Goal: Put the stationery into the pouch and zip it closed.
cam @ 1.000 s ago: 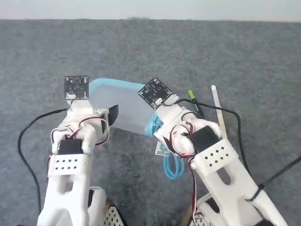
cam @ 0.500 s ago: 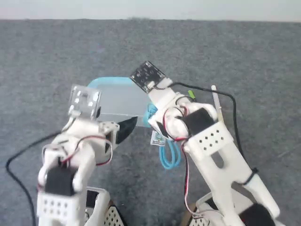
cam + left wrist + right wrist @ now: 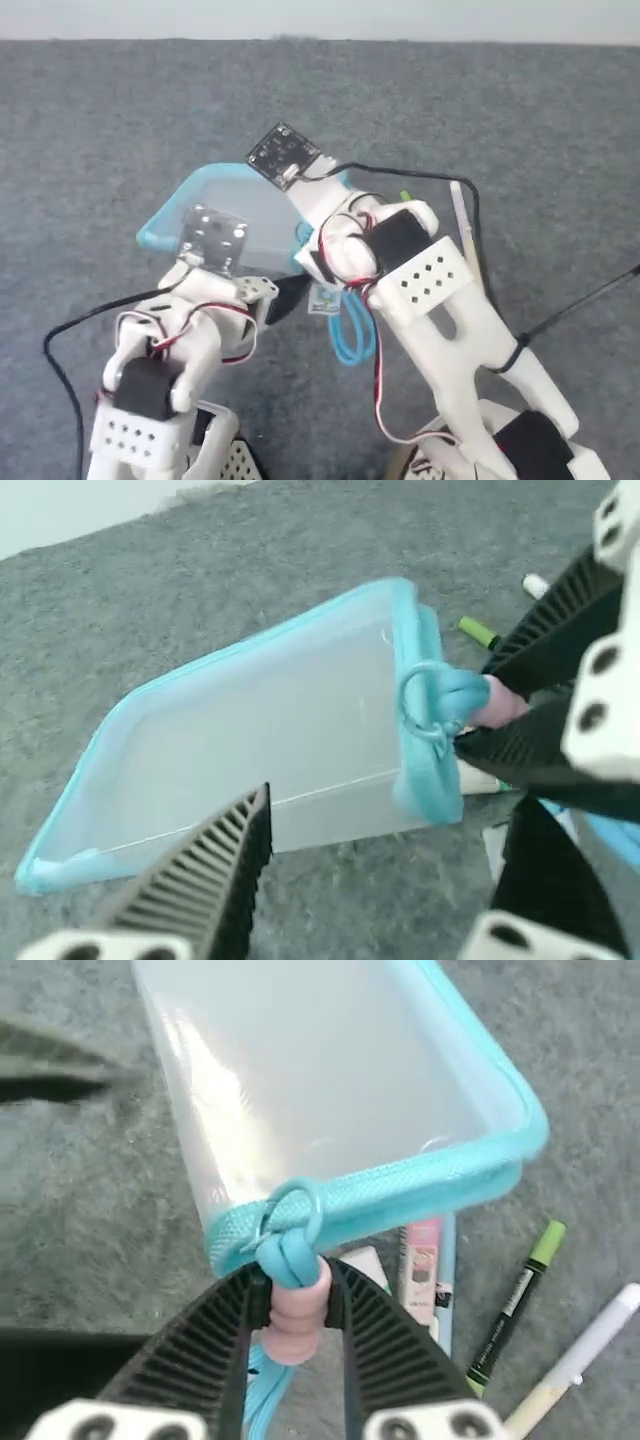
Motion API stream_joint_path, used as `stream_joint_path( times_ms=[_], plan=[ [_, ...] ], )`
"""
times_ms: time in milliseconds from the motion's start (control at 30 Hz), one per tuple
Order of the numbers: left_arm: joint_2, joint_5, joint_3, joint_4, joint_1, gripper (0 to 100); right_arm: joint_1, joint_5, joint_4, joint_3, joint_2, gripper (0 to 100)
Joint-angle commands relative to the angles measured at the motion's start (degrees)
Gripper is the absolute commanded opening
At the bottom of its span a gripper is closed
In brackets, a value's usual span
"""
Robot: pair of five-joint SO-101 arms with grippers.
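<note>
Your right gripper (image 3: 293, 1282) is clenched on the pink zip tab (image 3: 295, 1332) at a corner of the pouch (image 3: 330, 1080). Your left gripper (image 3: 390, 815) hangs released beside it above the grey table (image 3: 540, 110). The pouch looks light, floppy and slick, so pinch the blue zip edge (image 3: 440, 1175). The green pen (image 3: 520, 1295) lies alongside.

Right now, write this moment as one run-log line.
right gripper: shut on zip pull | left gripper: open near pouch | green pen: outside pouch
</note>
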Motion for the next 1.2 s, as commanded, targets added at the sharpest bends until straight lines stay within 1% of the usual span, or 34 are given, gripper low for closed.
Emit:
stream_joint_path(
  times_ms=[0, 100, 233, 300, 433, 600, 667, 767, 900, 1067, 1167],
  plan=[
    [-0.79, -0.97, 1.71, -5.89, -1.67, 35, -1.45, -0.35, 1.19, -3.78, -0.84, 0.6],
    [-0.79, -1.76, 2.95, -7.91, -4.66, 35, -1.45, -0.35, 2.15, -3.78, -0.84, 0.6],
    [-0.79, -2.02, 3.56, -8.18, -7.56, 35, -1.10, -0.18, 2.77, -3.16, -0.66, 0.6],
    [-0.79, -2.02, 3.56, -8.18, -8.35, 35, -1.10, 1.32, 2.86, -1.49, -0.84, 0.6],
    [-0.79, -2.11, 4.53, -8.26, -8.44, 35, -1.01, 1.93, 2.86, 0.79, -0.92, 0.6],
    [-0.79, -2.20, 6.37, -9.32, -8.97, 35, 2.86, 2.02, 3.47, 1.23, -2.15, 0.6],
    [-0.79, -2.20, 7.25, -10.90, -10.99, 34, 4.88, 2.29, 4.62, 1.23, -4.35, 0.6],
    [-0.79, -2.37, 7.60, -12.13, -13.45, 33, 6.37, 5.45, 7.69, 1.23, -8.22, 0.6],
    [-0.79, -2.64, 7.69, -12.22, -13.45, 33, 6.64, 7.47, 9.19, 3.52, -12.62, 0.7],
    [-0.79, -2.64, 7.69, -12.22, -13.63, 33, 6.37, 7.74, 6.29, 9.93, -15.60, 0.7],
    [-0.79, -2.64, 7.87, -12.22, -13.71, 33, 6.37, 7.65, 5.67, 10.73, -16.57, 0.7]
  ],
)
